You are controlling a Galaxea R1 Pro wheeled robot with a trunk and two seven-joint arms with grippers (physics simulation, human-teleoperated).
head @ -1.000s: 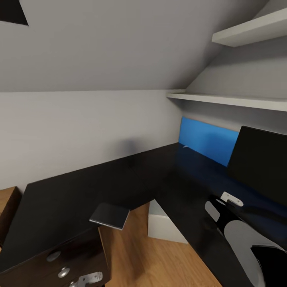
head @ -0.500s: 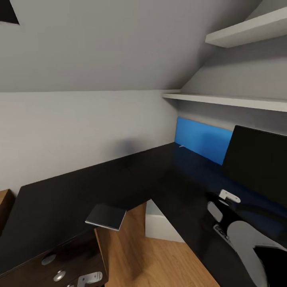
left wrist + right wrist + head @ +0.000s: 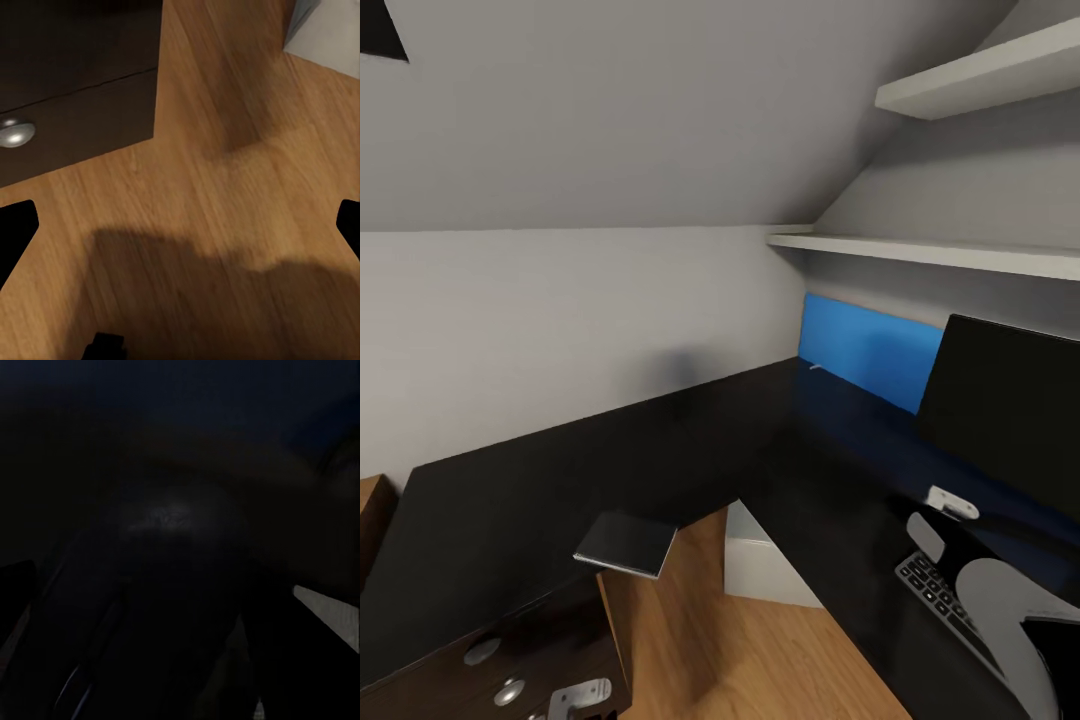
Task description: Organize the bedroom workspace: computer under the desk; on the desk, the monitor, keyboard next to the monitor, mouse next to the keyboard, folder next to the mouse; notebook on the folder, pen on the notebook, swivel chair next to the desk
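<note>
Evidently slid the right gripper [image 3: 952, 503] outward and lower along the counter [image 3: 560, 470] within the last half-second, uncovering a longer run of the keyboard [image 3: 945, 605] just below and behind it. Cannot tell whether clenched or released: too dark in the right wrist view, with a rounded dark shape [image 3: 176, 585] close ahead, possibly the mouse, not certain. Left everything else as before: monitor [image 3: 1010, 410] upright just beyond that gripper; computer [image 3: 760, 570] on the floor under the counter, between the two grippers; notebook [image 3: 626, 543] overhanging the counter's edge, above and just ahead of the left gripper [image 3: 580, 695]. Left gripper released, fingers [image 3: 16, 225] spread wide, hanging low beside the drawer unit [image 3: 510, 650] over bare wooden floor [image 3: 225, 187]. Reads as keyboard step done, with mouse placement beside it likely in hand; folder, notebook stack, pen and chair yet to sort.
</note>
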